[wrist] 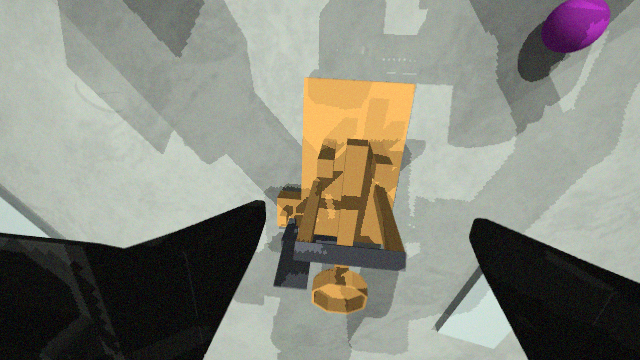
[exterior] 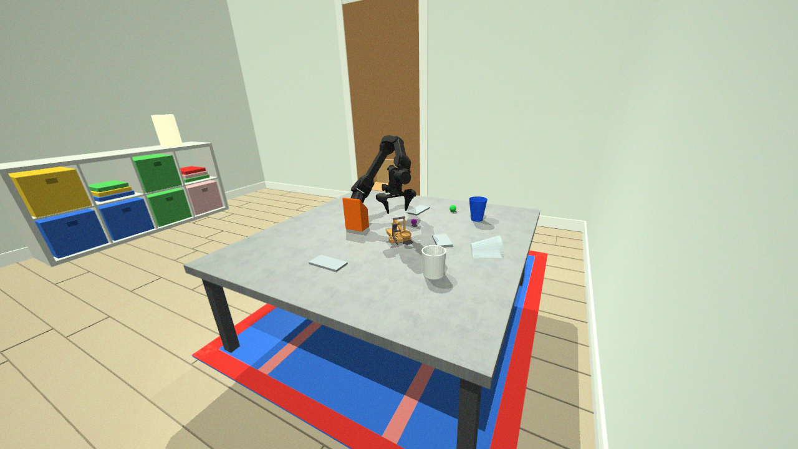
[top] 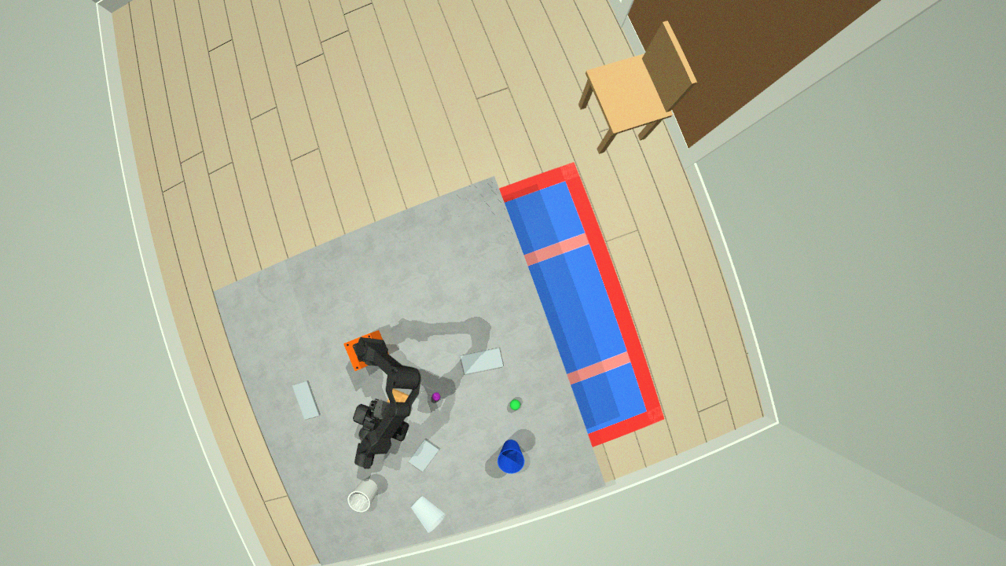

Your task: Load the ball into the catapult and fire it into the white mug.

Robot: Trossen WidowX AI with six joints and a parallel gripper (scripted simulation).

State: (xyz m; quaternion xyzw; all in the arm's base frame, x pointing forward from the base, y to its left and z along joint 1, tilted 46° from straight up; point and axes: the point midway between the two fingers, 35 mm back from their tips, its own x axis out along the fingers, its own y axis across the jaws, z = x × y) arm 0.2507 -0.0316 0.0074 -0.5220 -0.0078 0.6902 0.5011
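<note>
The orange-brown catapult [top: 399, 395] [exterior: 399, 236] [wrist: 357, 100] stands on the table, its round cup empty at the lower end in the wrist view. My gripper [exterior: 397, 211] [wrist: 365, 218] is open and empty, pointing down above the catapult, with one finger to each side of it in the wrist view. The arm hides much of the catapult in the top view. A purple ball [top: 435, 397] [exterior: 414, 222] [wrist: 577, 25] lies beside the catapult. A green ball [top: 515, 404] [exterior: 452, 208] lies farther off. The white mug [top: 365, 488] [exterior: 433, 265] stands upright, beyond the catapult's cup end.
A blue cup [top: 511, 463] [exterior: 477, 208] stands near the green ball. A pale ribbed piece [top: 427, 513] [exterior: 487, 247] lies near the table edge. Three pale slabs [top: 482, 361] [top: 424, 455] [top: 305, 399] lie around the catapult. The orange arm base [exterior: 355, 214] is close by.
</note>
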